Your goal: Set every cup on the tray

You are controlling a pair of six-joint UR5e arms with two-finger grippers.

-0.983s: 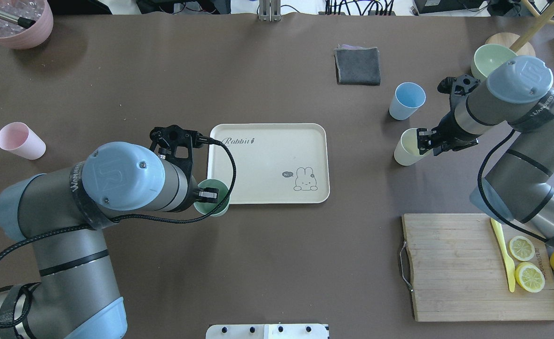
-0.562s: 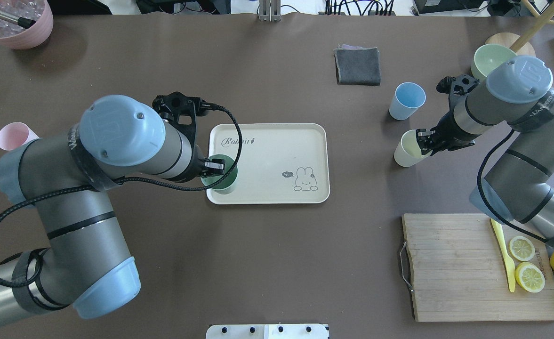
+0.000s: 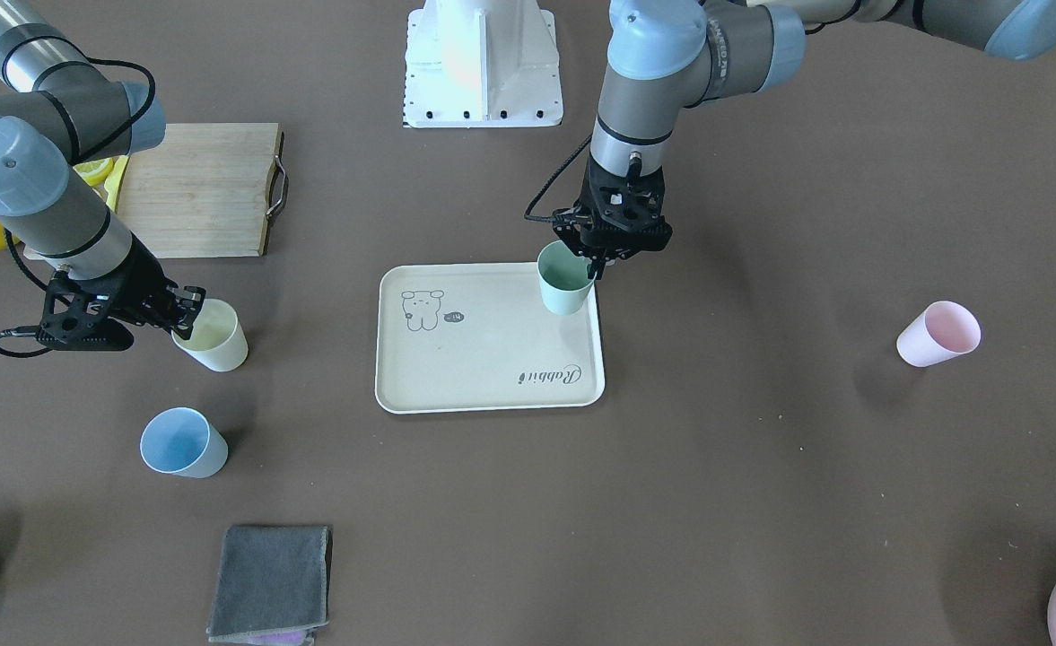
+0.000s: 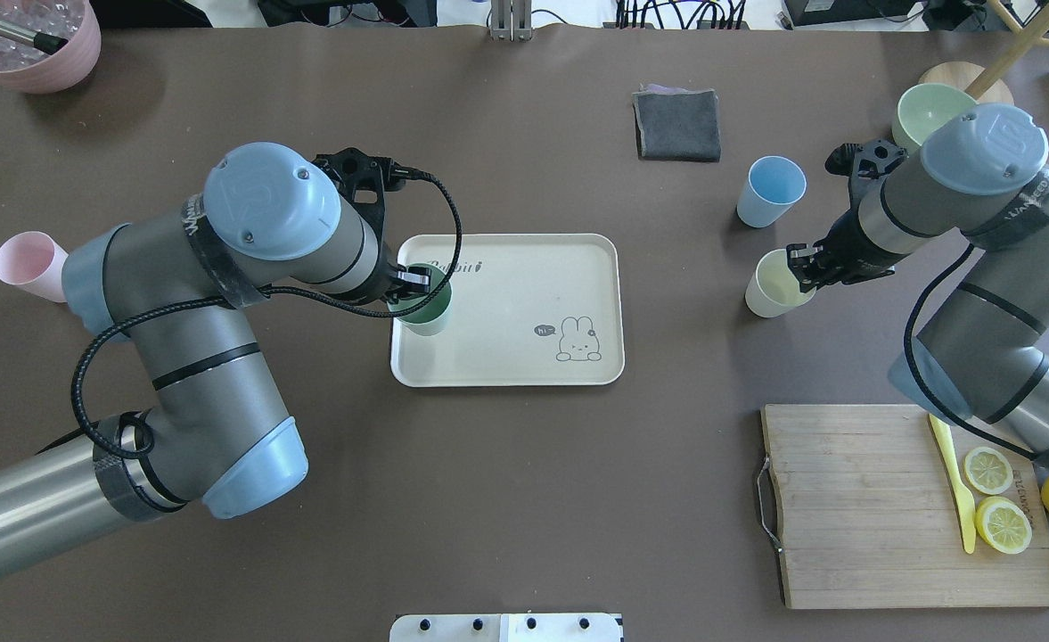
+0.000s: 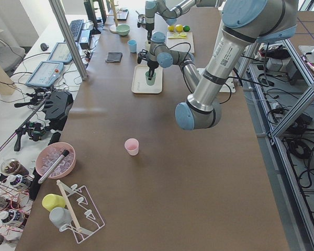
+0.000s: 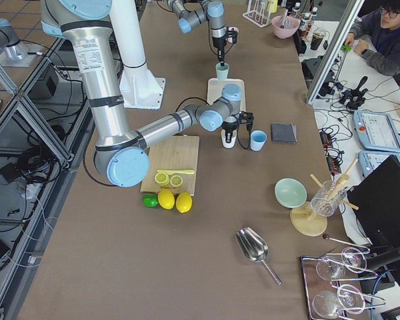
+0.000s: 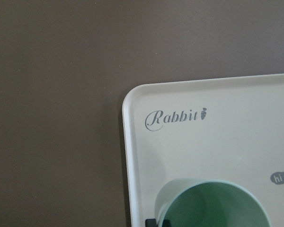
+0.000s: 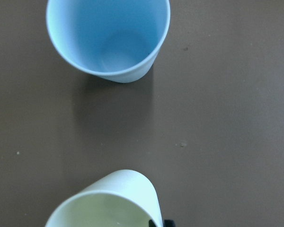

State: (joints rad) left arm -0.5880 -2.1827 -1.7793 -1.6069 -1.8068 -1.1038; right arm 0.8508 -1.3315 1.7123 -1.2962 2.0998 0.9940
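My left gripper is shut on the rim of the mint green cup, which is upright over the left end of the cream tray. The same cup and tray show in the front view, and both cup and tray in the left wrist view. My right gripper is closing on the rim of the pale yellow cup, upright on the table right of the tray. The light blue cup stands just beyond it. The pink cup stands far left.
A grey cloth lies beyond the tray. A pale-green bowl is at the far right, a mauve-pink pot at the far left. A wooden cutting board with lemon slices and a yellow knife lies near right.
My left arm carried the green cup from the tray's near-left corner farther over the tray, away from the robot. The right gripper and yellow cup barely moved.
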